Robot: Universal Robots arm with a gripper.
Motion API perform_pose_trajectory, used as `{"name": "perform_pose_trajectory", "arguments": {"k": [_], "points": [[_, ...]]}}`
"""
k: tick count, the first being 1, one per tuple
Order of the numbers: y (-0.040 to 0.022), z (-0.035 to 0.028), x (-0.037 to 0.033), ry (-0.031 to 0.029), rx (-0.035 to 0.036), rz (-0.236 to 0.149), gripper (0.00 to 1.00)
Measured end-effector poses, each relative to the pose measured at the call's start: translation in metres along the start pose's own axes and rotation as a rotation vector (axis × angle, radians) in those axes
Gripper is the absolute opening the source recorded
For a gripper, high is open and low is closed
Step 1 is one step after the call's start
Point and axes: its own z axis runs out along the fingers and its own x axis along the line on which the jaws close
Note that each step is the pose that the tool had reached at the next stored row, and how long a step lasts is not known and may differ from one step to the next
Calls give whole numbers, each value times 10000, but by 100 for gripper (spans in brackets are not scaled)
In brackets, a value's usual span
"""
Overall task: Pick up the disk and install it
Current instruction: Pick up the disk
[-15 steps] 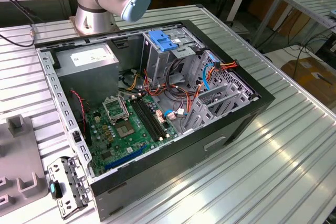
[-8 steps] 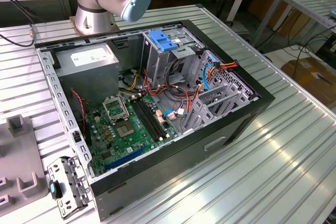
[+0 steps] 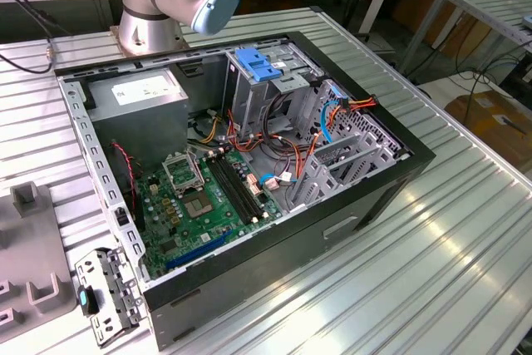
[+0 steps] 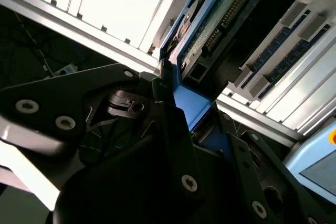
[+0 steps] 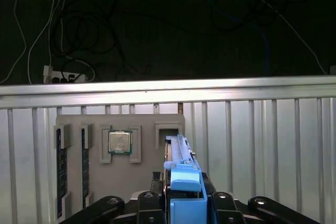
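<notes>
Holding the disk (image 5: 178, 153) by its blue carrier (image 5: 185, 182) calls for a square, firm pinch. By judgement, pressure belongs on the carrier rails and not on the exposed circuit board (image 4: 220, 24). The gripper (image 5: 184, 205) is nearly closed, its fingers (image 4: 169, 111) pinching the carrier from both sides. The disk stands on edge at the grey parts tray (image 5: 94, 179), just beside the tray's empty pocket (image 5: 169, 132). Whether it rests on the tray cannot be told. The processor (image 5: 119, 142) sits in the neighbouring pocket.
</notes>
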Motion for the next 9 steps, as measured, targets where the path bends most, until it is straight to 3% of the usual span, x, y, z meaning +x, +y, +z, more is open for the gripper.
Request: {"name": "perform_pose_trajectory", "arguments": {"k": [9], "points": [[0,-49,-1,-40,-1,0,37]]}}
